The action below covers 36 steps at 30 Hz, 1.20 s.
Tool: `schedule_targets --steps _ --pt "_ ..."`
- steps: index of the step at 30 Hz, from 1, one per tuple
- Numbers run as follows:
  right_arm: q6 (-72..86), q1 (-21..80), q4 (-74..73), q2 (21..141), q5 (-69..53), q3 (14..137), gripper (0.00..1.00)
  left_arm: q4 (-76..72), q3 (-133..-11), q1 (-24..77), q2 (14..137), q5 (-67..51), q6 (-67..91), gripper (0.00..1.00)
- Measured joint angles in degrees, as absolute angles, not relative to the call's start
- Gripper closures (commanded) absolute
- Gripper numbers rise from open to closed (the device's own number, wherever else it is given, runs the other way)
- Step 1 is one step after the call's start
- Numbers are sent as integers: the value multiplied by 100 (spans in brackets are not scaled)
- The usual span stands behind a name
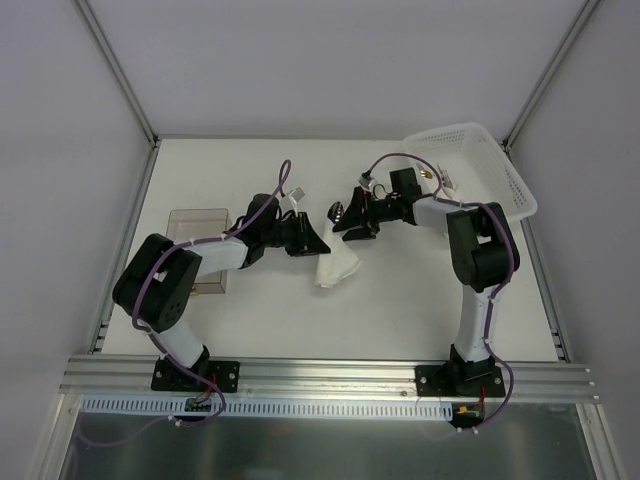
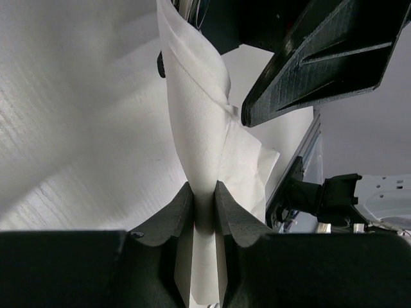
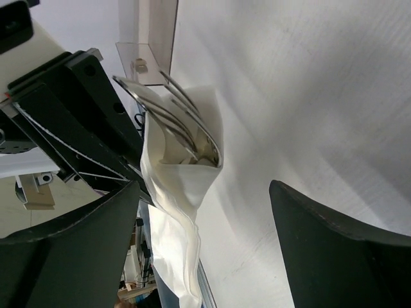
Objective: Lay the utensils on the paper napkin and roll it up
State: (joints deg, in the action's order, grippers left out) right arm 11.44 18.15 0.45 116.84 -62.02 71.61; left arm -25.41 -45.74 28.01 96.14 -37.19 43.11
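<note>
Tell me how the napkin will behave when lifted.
Probably floppy: the napkin folds and twists where the left gripper pinches it. Its wrap looks loose and open at the end, so the utensils poking out could slide free if tilted. Thin paper; a hard pull may tear it.

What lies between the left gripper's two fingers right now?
The paper napkin, gathered into a narrow roll, sits there, pinched by the left gripper; the left wrist view shows it plainly.
</note>
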Motion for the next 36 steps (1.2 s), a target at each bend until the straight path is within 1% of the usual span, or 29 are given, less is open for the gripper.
schedule_targets --steps 6,10,16,19,22,23,25,27,31,32,34,35,36 --pt "1455 1890 554 11504 -6342 7024 13 -2663 -4453 2801 9533 -3844 4421 100" --pt "1594 1984 757 11356 -6427 6936 15 -2683 -4436 2801 9533 -3874 4442 100" --pt "1616 2093 862 11310 -6434 6910 22 -2740 -4436 2801 9533 -3907 4477 100" --pt "1588 2128 829 11310 -6431 6886 29 -2801 -4434 2801 9533 -3916 4521 100" --pt "1581 2139 812 11310 -6431 6877 39 -2864 -4421 2801 9518 -3966 4582 100" --pt "1579 2139 810 11310 -6431 6875 44 -2893 -4412 2801 9511 -3990 4593 100" --pt "1577 2137 803 11310 -6425 6875 49 -2936 -4407 2801 9500 -4016 4619 100" --pt "1588 2137 792 11310 -6405 6875 60 -3024 -4383 2801 9480 -4040 4674 100" --pt "1608 2137 790 11308 -6414 6875 73 -3114 -4329 2801 9470 -4045 4720 100" --pt "1616 2141 790 11308 -6429 6875 77 -3114 -4320 2801 9470 -4045 4720 100" --pt "1656 2150 792 11290 -6471 6875 82 -3103 -4318 2801 9470 -4045 4720 100" --pt "1658 2152 797 11279 -6484 6875 88 -3103 -4318 2801 9470 -4047 4720 100" --pt "1678 2154 808 11257 -6490 6875 91 -3105 -4318 2801 9463 -4049 4720 99"
